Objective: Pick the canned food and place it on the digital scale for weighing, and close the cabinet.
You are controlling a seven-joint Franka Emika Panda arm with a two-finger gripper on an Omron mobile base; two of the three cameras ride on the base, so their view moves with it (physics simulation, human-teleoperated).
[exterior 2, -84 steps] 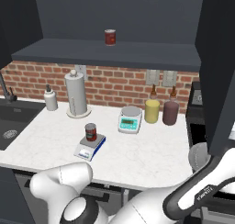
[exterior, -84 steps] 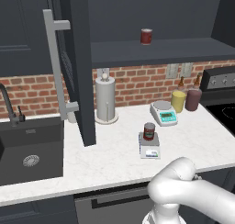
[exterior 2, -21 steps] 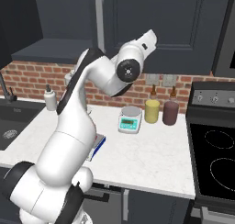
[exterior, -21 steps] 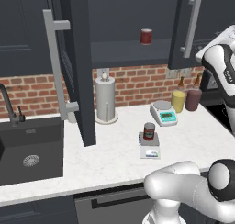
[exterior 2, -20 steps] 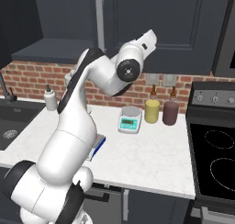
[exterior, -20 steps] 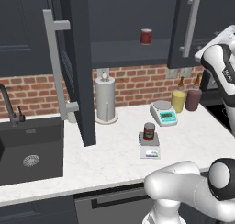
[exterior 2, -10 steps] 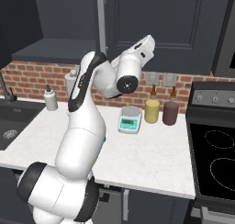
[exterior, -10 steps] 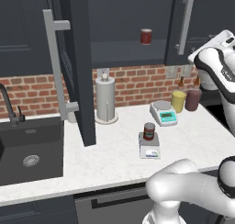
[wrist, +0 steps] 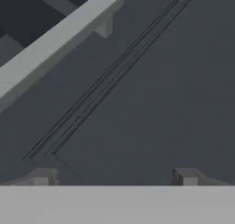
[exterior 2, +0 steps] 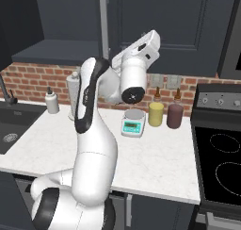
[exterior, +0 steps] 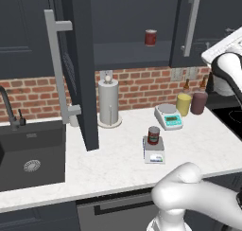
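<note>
Close up, the dark cabinet (wrist: 151,103) door panels meet at a diagonal seam. A light grey bar handle (wrist: 55,39) crosses the upper left. The 2 fingertips (wrist: 184,176) stand wide apart.

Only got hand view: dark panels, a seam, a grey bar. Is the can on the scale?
Observer: Yes. In the left base view the canned food stands upright on the digital scale, on the counter.
Operator: Cabinet doors?
Observer: The cabinet isn't closed. Its left door stands wide open, edge toward the camera. The right door looks shut or nearly so.
Operator: Anything inside?
Observer: A second red can stands on the shelf, in the open half.
</note>
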